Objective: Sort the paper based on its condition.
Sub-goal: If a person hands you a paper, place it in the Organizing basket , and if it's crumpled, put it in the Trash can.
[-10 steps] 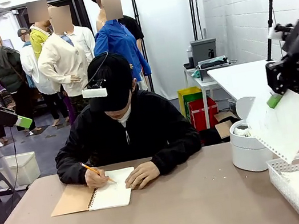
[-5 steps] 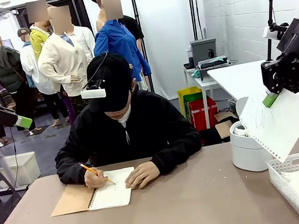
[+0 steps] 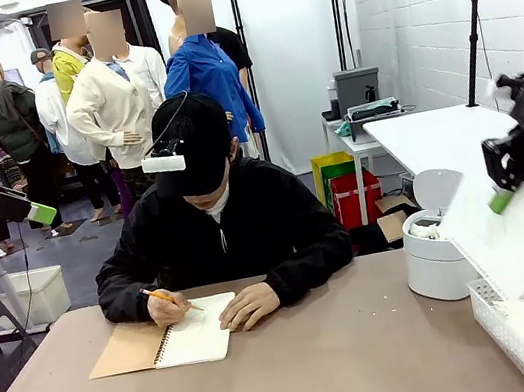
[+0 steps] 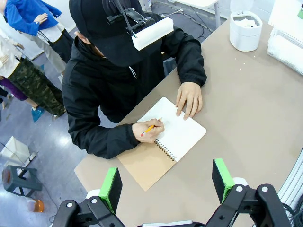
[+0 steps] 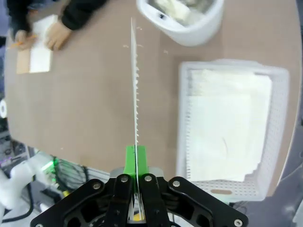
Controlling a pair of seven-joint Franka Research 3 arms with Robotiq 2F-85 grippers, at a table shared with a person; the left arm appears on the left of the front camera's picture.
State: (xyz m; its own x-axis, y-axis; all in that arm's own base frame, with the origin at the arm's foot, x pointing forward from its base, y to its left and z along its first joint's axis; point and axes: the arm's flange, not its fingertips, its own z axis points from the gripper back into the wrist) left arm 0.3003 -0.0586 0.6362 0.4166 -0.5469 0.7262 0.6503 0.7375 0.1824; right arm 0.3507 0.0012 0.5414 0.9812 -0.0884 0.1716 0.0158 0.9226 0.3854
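My right gripper [image 3: 500, 203] is shut on the top edge of a smooth unlined paper sheet [image 3: 508, 236], which hangs tilted above the far left corner of the white basket [image 3: 521, 280]. In the right wrist view the gripper [image 5: 136, 161] pinches this sheet [image 5: 135, 80], seen edge-on. Flat sheets [image 5: 227, 123] lie in the basket [image 5: 227, 65]. Crumpled wads [image 5: 173, 7] sit in the round white bin [image 5: 189, 34]. My left gripper [image 4: 166, 184] is open and holds nothing, high over the table's near side.
A person at the far side writes with a pencil in a spiral notebook [image 3: 200, 334], one hand flat on the page. The bin [image 3: 436, 272] stands left of the basket, lid raised. Bare table [image 3: 352, 363] lies between notebook and basket.
My right gripper has moved right and lower with the sheet, closer over the basket. The person keeps writing.
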